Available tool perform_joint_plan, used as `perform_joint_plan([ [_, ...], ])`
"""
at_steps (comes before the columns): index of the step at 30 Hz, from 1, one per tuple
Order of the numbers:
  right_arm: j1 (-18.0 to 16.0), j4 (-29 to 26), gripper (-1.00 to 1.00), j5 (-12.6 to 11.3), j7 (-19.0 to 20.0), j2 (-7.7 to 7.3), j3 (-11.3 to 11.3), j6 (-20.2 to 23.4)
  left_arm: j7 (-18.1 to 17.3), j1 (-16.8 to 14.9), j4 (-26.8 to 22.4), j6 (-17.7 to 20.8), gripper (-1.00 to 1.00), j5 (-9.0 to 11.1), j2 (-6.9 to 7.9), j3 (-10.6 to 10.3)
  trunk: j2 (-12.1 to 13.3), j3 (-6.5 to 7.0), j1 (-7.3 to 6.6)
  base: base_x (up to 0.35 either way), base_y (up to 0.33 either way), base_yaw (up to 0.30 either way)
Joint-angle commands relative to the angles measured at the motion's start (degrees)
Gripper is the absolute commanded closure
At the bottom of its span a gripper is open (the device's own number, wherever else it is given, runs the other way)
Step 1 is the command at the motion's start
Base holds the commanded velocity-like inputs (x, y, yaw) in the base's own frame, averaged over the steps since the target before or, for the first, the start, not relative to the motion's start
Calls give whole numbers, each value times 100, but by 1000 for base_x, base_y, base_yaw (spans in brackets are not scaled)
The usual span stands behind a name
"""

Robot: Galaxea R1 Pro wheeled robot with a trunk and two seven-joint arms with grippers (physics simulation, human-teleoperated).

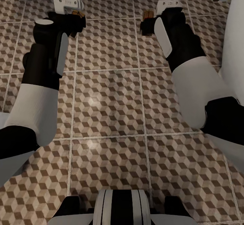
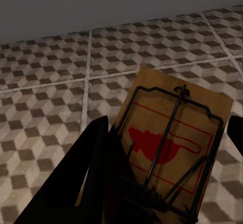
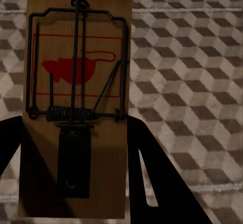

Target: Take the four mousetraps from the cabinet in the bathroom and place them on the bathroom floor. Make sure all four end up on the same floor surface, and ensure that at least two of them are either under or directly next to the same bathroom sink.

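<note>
Left gripper (image 1: pixel 77 18) is pinching one mousetrap (image 2: pixel 169 145) above the bathroom floor (image 1: pixel 108 92), and the right gripper (image 1: pixel 149 23) has another mousetrap (image 3: pixel 76 97). I'd guess they're light, stiff boards, best held by the edges, clear of the spring. Only the wrist views show the wire and red print.

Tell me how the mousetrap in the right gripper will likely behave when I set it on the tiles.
The mousetrap looks like a flat, stiff wooden board, so it should lie flat on the bathroom floor without rolling. It seems light for its size and may skid on the glossy tiles. Its thin wire parts could snag the right gripper.
</note>
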Motion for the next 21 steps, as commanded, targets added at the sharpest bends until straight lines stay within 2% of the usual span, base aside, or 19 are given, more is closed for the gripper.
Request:
perform_joint_plan([
  [1, -21, -3, 100, -79, -63, 0, 9, 13, 1, -10, 21, 28, 100, -49, -2, -6, -2, -3, 2, 0, 0, 0],
  [21, -149, 165, 100, -109, -62, -6, -62, 54, -135, -48, 23, 103, 100, -26, -10, -18, -14, -3, 25, 0, 0, 0],
])
